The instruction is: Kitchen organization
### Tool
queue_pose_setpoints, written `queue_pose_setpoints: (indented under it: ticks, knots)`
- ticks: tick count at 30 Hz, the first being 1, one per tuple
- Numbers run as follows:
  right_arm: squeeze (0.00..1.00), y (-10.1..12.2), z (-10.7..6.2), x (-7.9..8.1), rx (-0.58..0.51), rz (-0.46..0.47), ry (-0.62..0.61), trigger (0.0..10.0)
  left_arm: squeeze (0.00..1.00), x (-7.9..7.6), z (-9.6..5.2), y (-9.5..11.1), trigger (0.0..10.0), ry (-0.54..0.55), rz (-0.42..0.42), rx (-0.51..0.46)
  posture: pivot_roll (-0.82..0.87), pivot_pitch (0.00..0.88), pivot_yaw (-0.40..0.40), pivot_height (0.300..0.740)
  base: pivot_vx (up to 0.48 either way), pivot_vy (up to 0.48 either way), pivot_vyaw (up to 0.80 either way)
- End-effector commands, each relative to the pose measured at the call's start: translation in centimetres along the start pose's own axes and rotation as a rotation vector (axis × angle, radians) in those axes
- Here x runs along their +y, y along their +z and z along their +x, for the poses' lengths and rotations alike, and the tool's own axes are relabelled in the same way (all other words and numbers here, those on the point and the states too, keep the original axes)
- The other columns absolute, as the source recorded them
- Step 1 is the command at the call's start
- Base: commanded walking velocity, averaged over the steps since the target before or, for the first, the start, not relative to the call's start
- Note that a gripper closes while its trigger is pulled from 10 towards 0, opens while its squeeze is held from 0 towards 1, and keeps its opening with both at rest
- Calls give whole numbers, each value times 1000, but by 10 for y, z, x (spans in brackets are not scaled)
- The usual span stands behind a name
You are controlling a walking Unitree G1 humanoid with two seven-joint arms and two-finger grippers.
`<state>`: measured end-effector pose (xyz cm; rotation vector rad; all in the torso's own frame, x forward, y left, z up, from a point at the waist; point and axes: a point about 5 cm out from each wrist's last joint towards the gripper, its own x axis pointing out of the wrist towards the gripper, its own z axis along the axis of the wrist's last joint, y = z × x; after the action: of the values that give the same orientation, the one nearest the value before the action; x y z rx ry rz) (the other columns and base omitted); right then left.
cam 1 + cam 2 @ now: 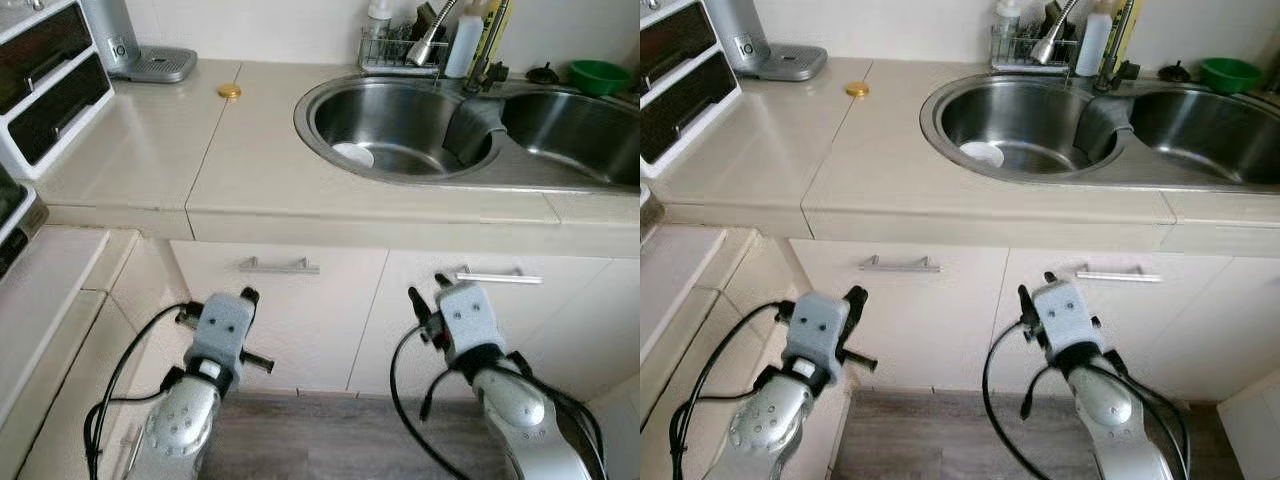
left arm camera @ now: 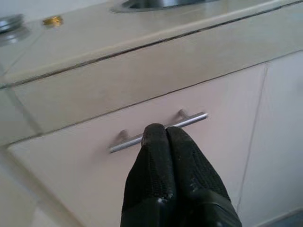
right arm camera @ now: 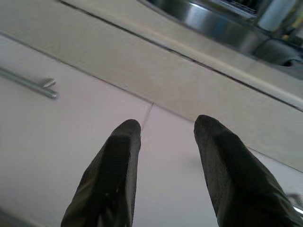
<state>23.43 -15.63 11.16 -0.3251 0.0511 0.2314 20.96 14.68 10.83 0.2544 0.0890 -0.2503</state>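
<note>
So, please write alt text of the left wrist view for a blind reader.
The left gripper, its two black fingers shut together, points at a silver bar handle on a pale cabinet door; above is the beige countertop.

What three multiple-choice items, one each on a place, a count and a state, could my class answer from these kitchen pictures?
1. Where does the gold lid lie?
A. in the sink
B. on the counter
C. on the floor

2. How many basins has the sink?
A. one
B. two
C. three

3. How are the right gripper's fingers?
A. apart
B. pressed together
C. closed on a handle

Answers:
1 B: the gold lid rests on the counter, left of the sink.
2 B: a divider splits it into two basins.
3 A: the right gripper shows a gap between its fingers, while the left gripper is shut.
</note>
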Motion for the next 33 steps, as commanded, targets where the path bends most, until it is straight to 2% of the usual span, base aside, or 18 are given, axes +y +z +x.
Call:
queue_pose_setpoints:
  ticks: [1, 6, 12, 17, 19, 33]
  knots:
    - [0, -4, 0, -2, 17, 17, -14, 10000, 0, 3, 0, 5, 10000, 6, 15, -28, -62, 39, -56, 740, 0, 0, -800]
    - [0, -1, 1, -4, 6, 21, -30, 10000, 0, 4, 3, 9, 10000, 12, 35, -59, -65, 40, -52, 740, 0, 0, -800]
    - [0, 0, 2, -5, 0, 20, -43, 10000, 0, 4, 3, 14, 10000, -9, -2, -97, -65, 44, -51, 740, 0, 0, -800]
    - [0, 1, 3, -5, -1, 22, -53, 10000, 0, 6, 4, 17, 10000, -5, -2, -127, -68, 46, -49, 740, 453, 0, -800]
    - [0, 1, 3, -6, -3, 24, -59, 10000, 0, 7, 5, 17, 10000, 11, 10, -122, -68, 46, -49, 740, 472, 0, -800]
    - [0, 2, 4, -8, -12, 26, -79, 10000, 0, 6, 6, 18, 10000, -10, 11, -131, -69, 51, -46, 740, 0, 0, -800]
